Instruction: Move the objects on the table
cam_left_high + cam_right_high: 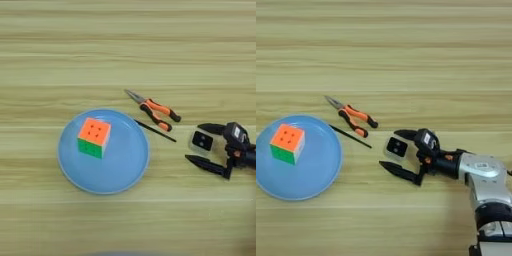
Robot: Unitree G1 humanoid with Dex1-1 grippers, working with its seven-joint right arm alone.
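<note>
The needle-nose pliers with orange-and-black handles lie on the wood-grain table, just right of the blue plate. A small black cube with white sides sits further right. My right gripper comes in from the right and is open. One black finger is beyond the small cube and the other is on its near side, so the cube lies between them. I cannot tell if either finger touches it. In the right eye view the same cube and gripper show with the silver forearm.
A round blue plate holds an orange-and-green puzzle cube. A thin black stick lies between the plate and the pliers' handles, slanting down to the right.
</note>
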